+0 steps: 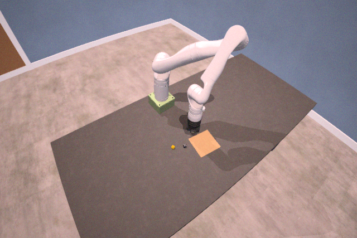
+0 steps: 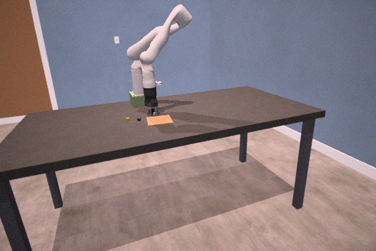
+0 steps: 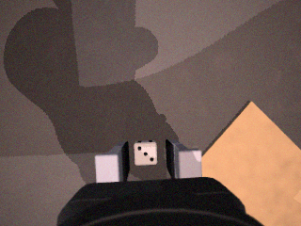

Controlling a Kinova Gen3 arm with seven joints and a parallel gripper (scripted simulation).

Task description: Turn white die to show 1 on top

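Observation:
The white die [image 3: 145,153] lies on the dark table just off the orange mat [image 3: 263,160], with three pips facing the wrist camera. My gripper [image 3: 147,154] points straight down over it, open, one finger on each side of the die with a small gap on both sides. In the top and exterior views the gripper [image 1: 193,131] [image 2: 153,111] is low over the table at the mat's [image 1: 204,143] [image 2: 159,119] far edge, and it hides the white die there.
A yellow die [image 1: 173,146] [image 2: 127,119] and a black die [image 1: 184,145] [image 2: 138,119] lie on the table left of the mat, apart from each other. The arm's green base [image 1: 161,102] stands behind.

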